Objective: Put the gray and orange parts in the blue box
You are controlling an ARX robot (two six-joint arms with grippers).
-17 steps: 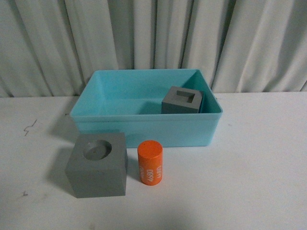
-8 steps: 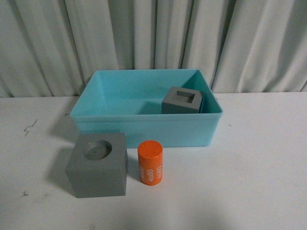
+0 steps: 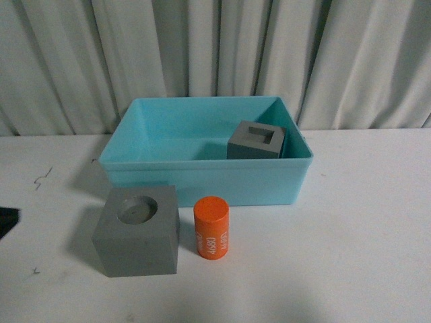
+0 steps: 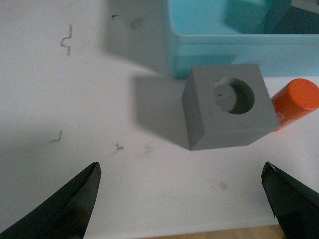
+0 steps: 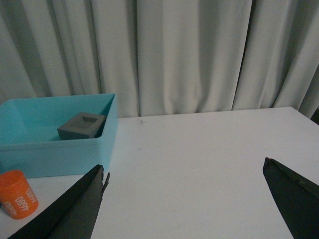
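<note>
A gray cube with a round recess stands on the white table in front of the blue box. The orange cylinder stands upright just right of that cube. A second gray cube with a square recess rests inside the box at its right end. My left gripper is open over bare table, short of the round-recess cube. My right gripper is open, empty, off to the right of the box.
A pale pleated curtain hangs behind the table. Small dark scuff marks dot the tabletop at the left. A dark bit of the left arm shows at the front view's left edge. The table's wooden front edge lies under the left gripper.
A dark piece of the left arm has come into the front view at its left edge. The cubes, cylinder and box have not moved.
</note>
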